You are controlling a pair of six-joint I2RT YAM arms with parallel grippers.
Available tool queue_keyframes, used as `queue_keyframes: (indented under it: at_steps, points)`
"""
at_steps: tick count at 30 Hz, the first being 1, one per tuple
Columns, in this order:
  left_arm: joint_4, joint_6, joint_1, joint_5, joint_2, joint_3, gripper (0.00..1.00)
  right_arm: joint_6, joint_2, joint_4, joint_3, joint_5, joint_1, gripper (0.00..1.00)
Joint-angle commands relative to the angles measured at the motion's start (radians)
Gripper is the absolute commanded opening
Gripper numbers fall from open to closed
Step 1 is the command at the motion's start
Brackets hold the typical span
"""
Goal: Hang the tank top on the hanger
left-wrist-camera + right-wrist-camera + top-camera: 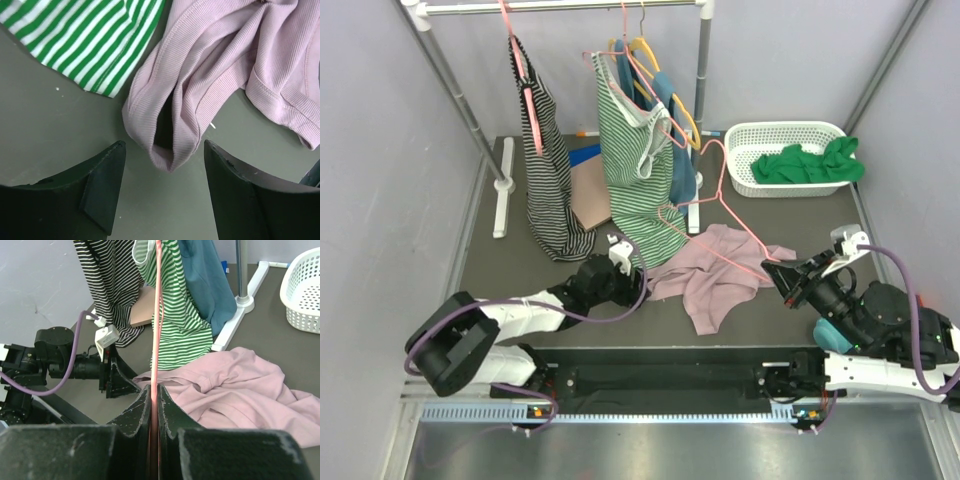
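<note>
The soft, plain dusty-pink tank top lies in a crumpled heap on the dark worktop, near the front and about in the middle, between the two arms. Its far edge lies just beside the hem of the green-and-white striped top that hangs from the metal rail above.

The left pincer sits low by the left edge of the heap. In the left wrist view, its two dark fingers are spread wide. A folded bit of the tank top pokes down into the gap between them. Neither finger touches the cloth.

The right pincer is at the right side of the heap. In the right wrist view, the right pincer is pressed together, pinching the thin salmon-pink wire hanger. The wire runs straight up from the fingers. From above, the hanger slants away from the pincer, over the tank top, with its hook end up by the white plastic basket. No part of the tank top is on the hanger yet.

A bright green cloth lies bunched in the basket at the back right. A black-and-white striped garment hangs on the left of the rail. A thick yellow hanger hangs by the green striped top.
</note>
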Motion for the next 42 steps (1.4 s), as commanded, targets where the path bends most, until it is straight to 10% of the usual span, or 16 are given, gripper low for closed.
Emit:
queue_keyframes:
  at_steps: [1, 3, 8, 20, 24, 26, 42]
  points:
    - [0.053, 0.016, -0.04, -0.019, 0.018, 0.044, 0.68, 0.018, -0.018, -0.009, 0.007, 0.033, 0.013, 0.0]
    - [0.048, 0.027, -0.054, -0.038, 0.03, 0.052, 0.65, 0.021, -0.015, -0.012, 0.005, 0.034, 0.013, 0.0]
    - [0.059, 0.005, -0.065, 0.004, 0.087, 0.093, 0.0, 0.026, -0.002, -0.021, 0.008, 0.048, 0.013, 0.0]
    - [-0.137, -0.052, -0.027, -0.372, -0.002, 0.118, 0.04, 0.051, -0.014, -0.068, 0.025, 0.062, 0.015, 0.0]
    - [-0.223, -0.016, -0.028, -0.332, 0.012, 0.147, 0.58, 0.055, -0.021, -0.07, 0.018, 0.063, 0.013, 0.0]
    - [-0.214, -0.016, -0.028, -0.321, -0.011, 0.137, 0.69, 0.06, -0.023, -0.073, 0.018, 0.066, 0.013, 0.0]
    - [-0.054, 0.143, -0.033, 0.053, -0.031, 0.092, 0.49, 0.064, -0.035, -0.084, 0.004, 0.076, 0.013, 0.0]
